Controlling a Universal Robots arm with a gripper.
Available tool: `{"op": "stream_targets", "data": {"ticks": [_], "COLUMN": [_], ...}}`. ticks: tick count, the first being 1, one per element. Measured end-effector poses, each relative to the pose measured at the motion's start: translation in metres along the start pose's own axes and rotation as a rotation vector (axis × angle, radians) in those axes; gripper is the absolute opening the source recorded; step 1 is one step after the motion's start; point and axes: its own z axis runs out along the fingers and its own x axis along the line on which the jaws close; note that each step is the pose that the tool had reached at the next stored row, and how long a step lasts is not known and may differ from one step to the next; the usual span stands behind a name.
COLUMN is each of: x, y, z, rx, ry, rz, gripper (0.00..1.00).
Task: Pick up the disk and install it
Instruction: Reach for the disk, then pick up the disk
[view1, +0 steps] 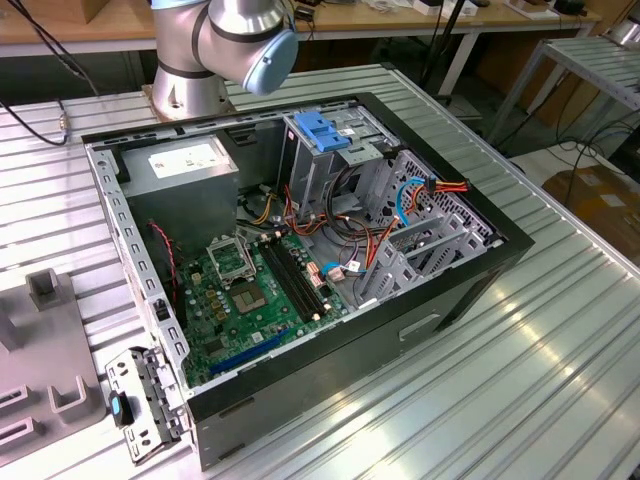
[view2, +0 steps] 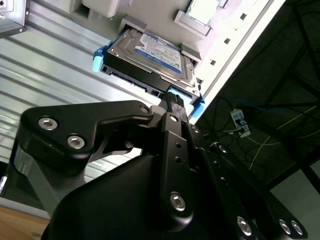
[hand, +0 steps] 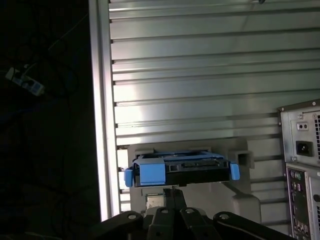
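The disk (view2: 150, 50) is a silver hard drive with a white and blue label and blue side rails. It stands upright in a pale grey holder (view2: 134, 23) on the ribbed metal table. In the first wrist view the disk (hand: 192, 167) shows edge-on, its connector side facing me, on the grey holder (hand: 240, 197). My black gripper (view2: 171, 100) points at the middle of that connector edge, right up against it; in the first wrist view the gripper (hand: 173, 192) sits just under the disk's edge.
An open computer case (view1: 470, 290) lies on the table, with a green motherboard (view1: 240, 290), a metal drive cage topped by a blue bracket (view1: 325, 135) and loose cables. The case's rear panel (hand: 300, 170) stands beside the holder. The table's edge (hand: 102, 125) is close by.
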Motion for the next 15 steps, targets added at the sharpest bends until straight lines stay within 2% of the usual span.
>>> {"op": "stream_targets", "data": {"ticks": [15], "x": [0.0004], "y": [0.0000], "z": [0.0000], "rx": [-0.0007], "ry": [0.0001], "rz": [0.000], "gripper": [0.11]}}
